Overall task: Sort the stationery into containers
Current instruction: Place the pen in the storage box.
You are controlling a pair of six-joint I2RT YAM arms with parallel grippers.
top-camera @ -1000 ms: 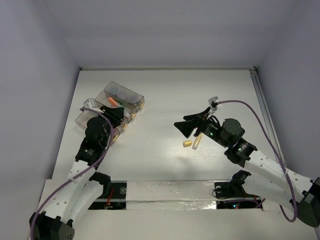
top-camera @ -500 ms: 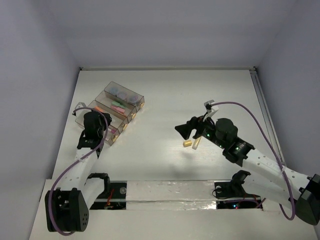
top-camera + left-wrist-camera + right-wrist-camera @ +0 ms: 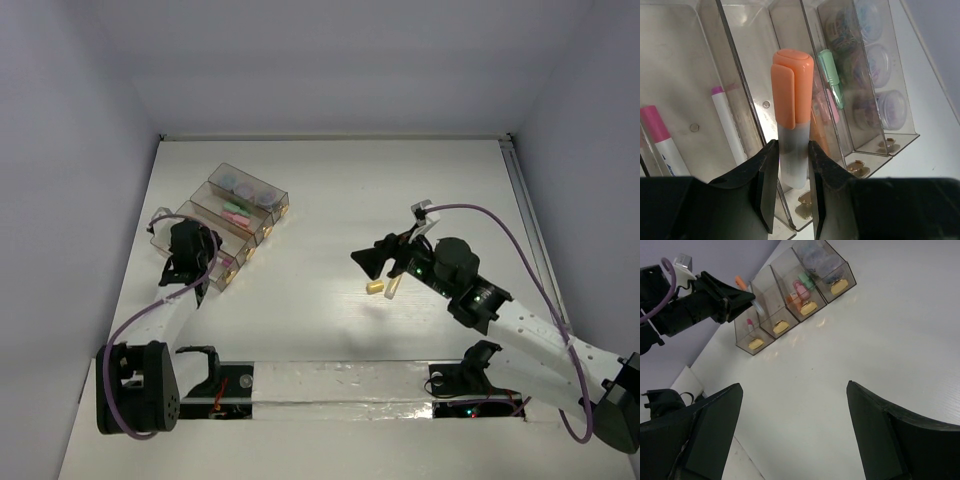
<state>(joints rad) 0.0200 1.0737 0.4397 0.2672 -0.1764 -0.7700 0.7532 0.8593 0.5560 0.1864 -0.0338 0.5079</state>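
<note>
My left gripper (image 3: 792, 155) is shut on an orange-capped marker (image 3: 792, 100) and holds it upright over the row of clear smoky containers (image 3: 685, 60). In the top view this gripper (image 3: 195, 258) is at the near-left end of the containers (image 3: 262, 208). The boxes hold white pens with pink tips (image 3: 725, 120), a green stick (image 3: 832, 80) and round discs (image 3: 880, 55). My right gripper (image 3: 794, 390) is open and empty above bare table. In the top view it (image 3: 375, 258) hovers just beyond a yellow stick (image 3: 375, 287) and a white pen (image 3: 394, 283) on the table.
The right wrist view shows the containers (image 3: 795, 300) far ahead with the left gripper (image 3: 737, 300) beside them. The table sits in a white walled enclosure with a rail along its right edge (image 3: 520, 190).
My left gripper has drawn back from over the middle of the containers to their near-left end, still holding the orange marker. My right gripper has shifted only slightly.
</note>
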